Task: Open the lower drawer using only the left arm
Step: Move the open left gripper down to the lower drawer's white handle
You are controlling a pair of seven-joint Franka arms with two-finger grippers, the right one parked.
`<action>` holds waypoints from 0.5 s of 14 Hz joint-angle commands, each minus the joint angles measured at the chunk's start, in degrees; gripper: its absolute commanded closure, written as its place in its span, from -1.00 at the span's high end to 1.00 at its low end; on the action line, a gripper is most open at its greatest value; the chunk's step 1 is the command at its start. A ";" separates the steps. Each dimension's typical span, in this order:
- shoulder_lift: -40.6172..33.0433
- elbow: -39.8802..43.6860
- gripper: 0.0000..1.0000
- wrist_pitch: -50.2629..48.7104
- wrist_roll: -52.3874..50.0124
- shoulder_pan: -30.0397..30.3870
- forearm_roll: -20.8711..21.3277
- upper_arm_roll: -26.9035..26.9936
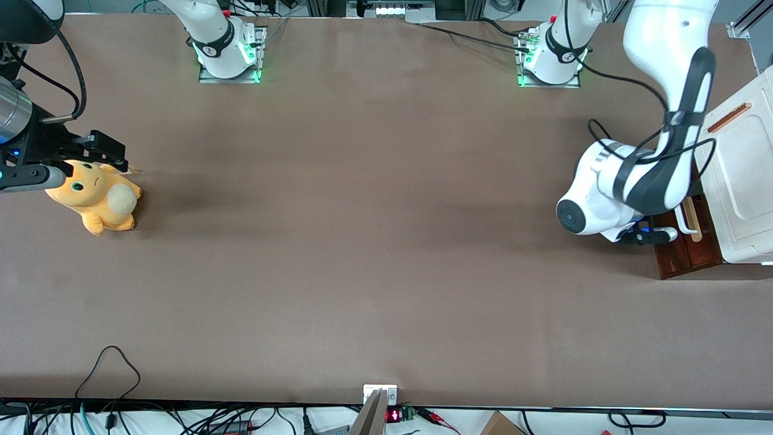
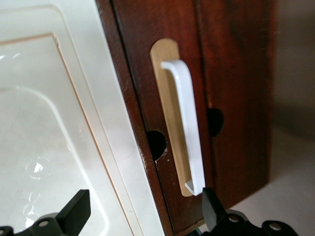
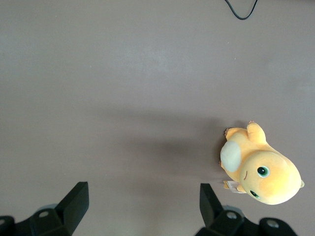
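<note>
Toward the working arm's end of the counter (image 1: 374,241), I see the white cabinet (image 1: 746,187) with the lower drawer (image 1: 688,244) showing its dark reddish-brown front. My left arm (image 1: 664,121) bends down in front of it, wrist rounded and low, and the end effector (image 1: 655,235) sits just beside the drawer's white bar handle (image 2: 186,123). From the wrist camera I see the fingers (image 2: 74,214) spread wide apart, released, gripping nothing; one fingertip is close to the handle's end, the other over the cabinet's white surface. Near the parked arm's end, an orange plush toy (image 1: 96,199) lies on the counter.
</note>
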 commanded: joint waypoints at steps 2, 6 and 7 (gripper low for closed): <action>4.31 -0.14 1.00 -5.28 -7.52 -2.87 4.28 -0.01; 8.00 -0.14 1.00 -5.46 -7.96 -3.06 7.26 -0.01; 8.88 -0.14 1.00 -5.37 -7.96 -2.97 7.70 -0.01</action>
